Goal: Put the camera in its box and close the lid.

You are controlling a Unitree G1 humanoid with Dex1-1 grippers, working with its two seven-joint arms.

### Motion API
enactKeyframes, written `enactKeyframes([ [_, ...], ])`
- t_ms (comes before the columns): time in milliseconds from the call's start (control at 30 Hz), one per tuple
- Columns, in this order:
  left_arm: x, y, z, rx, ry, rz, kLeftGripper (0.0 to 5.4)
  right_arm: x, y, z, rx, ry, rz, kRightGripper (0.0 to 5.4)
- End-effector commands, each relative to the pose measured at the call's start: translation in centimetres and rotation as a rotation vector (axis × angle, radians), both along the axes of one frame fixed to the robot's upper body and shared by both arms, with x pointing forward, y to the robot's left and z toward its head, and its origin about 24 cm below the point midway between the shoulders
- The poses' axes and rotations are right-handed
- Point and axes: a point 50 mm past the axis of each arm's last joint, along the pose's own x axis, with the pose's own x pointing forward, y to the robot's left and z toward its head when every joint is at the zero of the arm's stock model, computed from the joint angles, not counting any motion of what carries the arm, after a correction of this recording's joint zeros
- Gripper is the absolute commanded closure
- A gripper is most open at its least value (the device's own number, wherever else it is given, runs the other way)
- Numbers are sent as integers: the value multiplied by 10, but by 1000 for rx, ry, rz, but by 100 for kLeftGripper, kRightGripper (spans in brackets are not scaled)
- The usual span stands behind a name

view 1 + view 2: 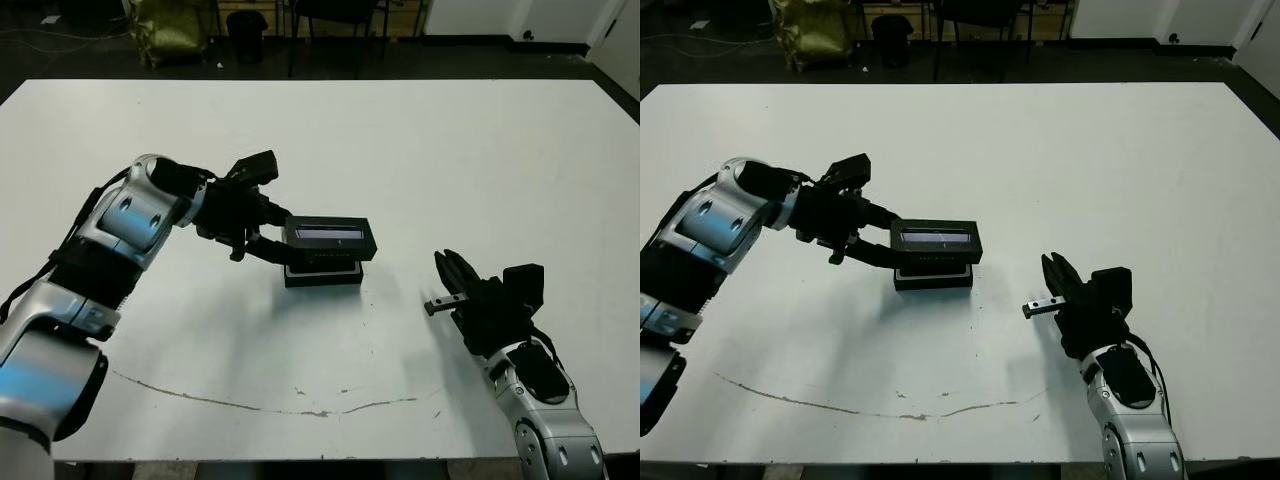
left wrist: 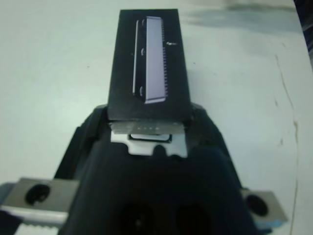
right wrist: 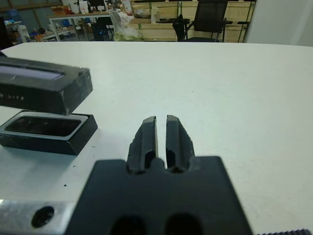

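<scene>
The lid (image 1: 328, 236), black with a grey-lavender stripe, hangs level a little above the box (image 1: 322, 273), and my left gripper (image 1: 284, 241) is shut on its left end. In the right wrist view the camera (image 3: 44, 126) lies in the white-lined box (image 3: 73, 140), its glossy face up, with the lid (image 3: 44, 88) hovering just over it and offset slightly. The left wrist view shows the lid (image 2: 149, 63) running out from that gripper. Well to the right of the box, my right gripper (image 1: 446, 264) rests low over the table, shut and holding nothing.
A thin dark scratch (image 1: 260, 405) runs along the white table (image 1: 450, 150) near its front edge. Beyond the far edge stand a yellow-green bag (image 1: 165, 30) and dark chair legs (image 1: 300, 40).
</scene>
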Motion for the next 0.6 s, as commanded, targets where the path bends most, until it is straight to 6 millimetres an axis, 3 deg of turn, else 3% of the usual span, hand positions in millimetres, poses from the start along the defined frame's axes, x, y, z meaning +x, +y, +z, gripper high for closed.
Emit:
enactKeyframes([
  [33,2,-2,-1,14,12,7,303,-4,-4,-7,-12,32,-10,540],
  [600,1,-4,-10,32,40,-11,303,-4,-3,-8,-10,28,-9,540],
])
